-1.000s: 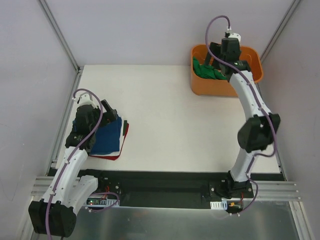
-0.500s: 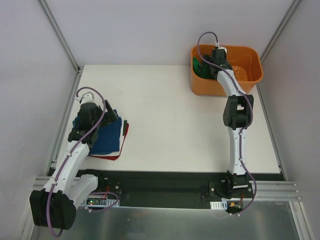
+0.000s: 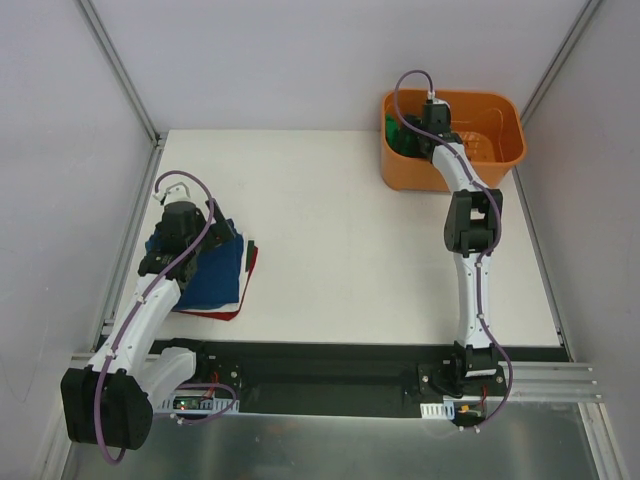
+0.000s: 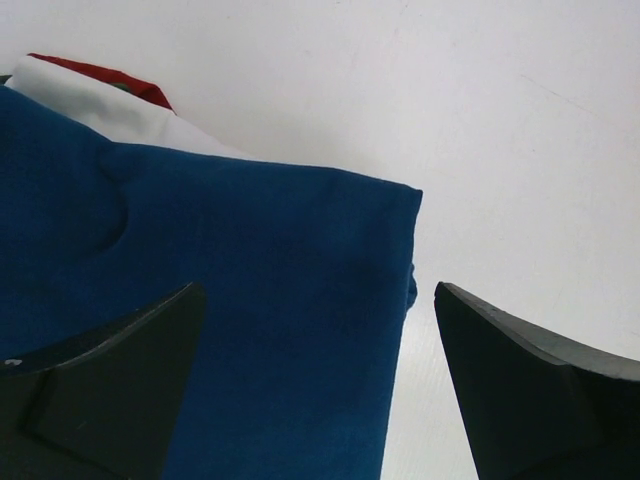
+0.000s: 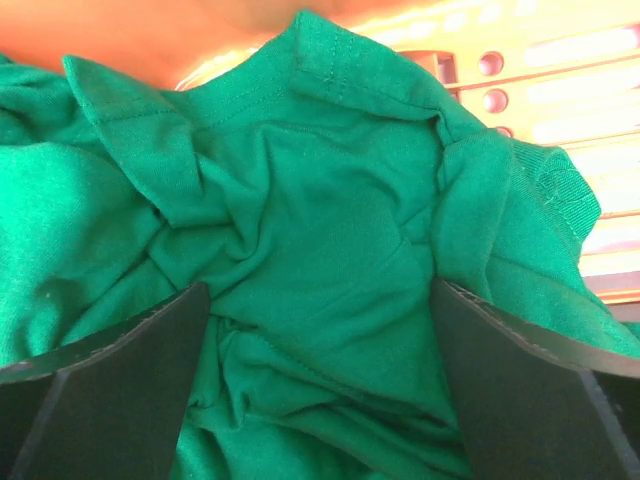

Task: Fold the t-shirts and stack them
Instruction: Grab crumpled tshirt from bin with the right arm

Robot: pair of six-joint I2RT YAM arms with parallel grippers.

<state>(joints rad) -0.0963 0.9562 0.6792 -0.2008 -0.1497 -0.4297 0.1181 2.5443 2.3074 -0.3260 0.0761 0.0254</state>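
Green tee (crumpled) in basket

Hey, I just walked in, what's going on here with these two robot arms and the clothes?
Two robot arms are sorting t-shirts. The right gripper is open inside the orange basket, poised over a crumpled green t-shirt that it has not gripped. The left gripper is open over a folded blue t-shirt, which lies on top of a small stack at the left side of the table. The edge of a red t-shirt shows beneath it. Neither arm holds anything.
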